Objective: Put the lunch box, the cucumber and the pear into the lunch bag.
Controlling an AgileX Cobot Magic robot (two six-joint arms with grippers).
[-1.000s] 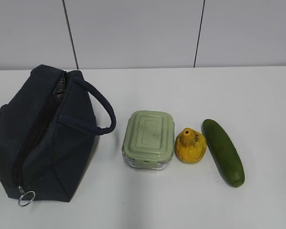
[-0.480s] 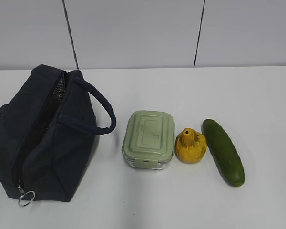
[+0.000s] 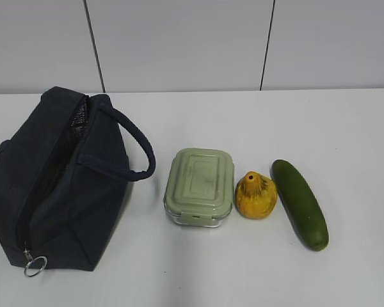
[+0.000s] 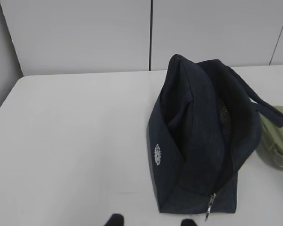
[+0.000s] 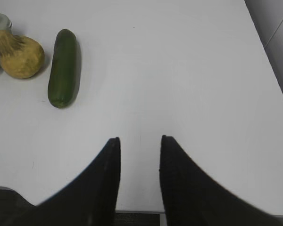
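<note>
Lunch box (image 3: pixel 200 187), pear (image 3: pixel 256 196) and cucumber (image 3: pixel 299 203) are seen unmoved over the last second on the table (image 3: pixel 243 268) beside the unzipped lunch bag (image 3: pixel 57 185), so nothing is packed, both grippers (image 5: pixel 139 141) held partly open, empty.

The setting looks like a plain robot test bench in a lab or studio rather than a home. A bare, smooth white worktop (image 3: pixel 256 121) fills the scene, backed by pale grey wall panels (image 3: pixel 179 45) split by thin dark vertical seams. Beyond the black fingers (image 5: pixel 104 183) of the right arm lies only more white worktop, running to a clean edge at the panelled wall.
</note>
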